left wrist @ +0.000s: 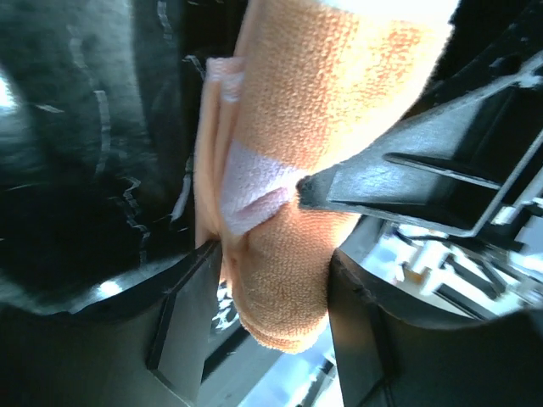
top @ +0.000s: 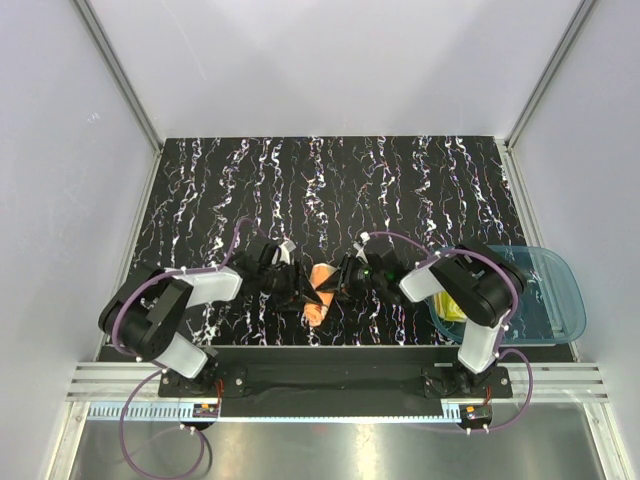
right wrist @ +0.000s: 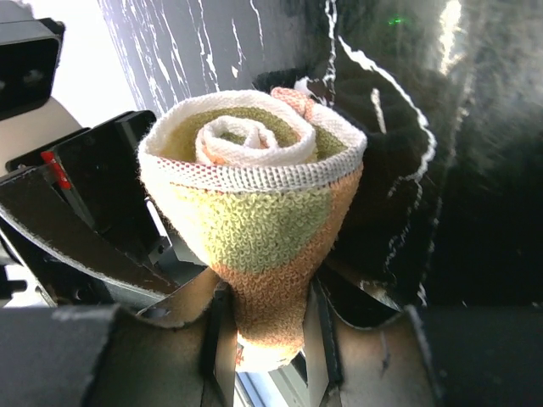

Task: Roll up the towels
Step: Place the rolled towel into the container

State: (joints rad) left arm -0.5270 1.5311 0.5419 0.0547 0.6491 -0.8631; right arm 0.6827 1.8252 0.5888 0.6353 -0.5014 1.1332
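One orange towel (right wrist: 254, 220) is rolled, and I have both the left tool (left wrist: 276, 254) and right tool (right wrist: 265, 292) clenched on it; the yellow towel (top: 451, 306) waits in the tray (top: 560, 290).

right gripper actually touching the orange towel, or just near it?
Touching. The right wrist view shows the rolled orange towel narrowing between the right gripper, both fingers pressed against its lower end. The top view agrees.

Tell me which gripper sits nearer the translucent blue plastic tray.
Right. The right gripper is shut on the rolled orange towel at mid-table, on the side toward the translucent blue plastic tray. The left gripper clamps that towel from the far side.
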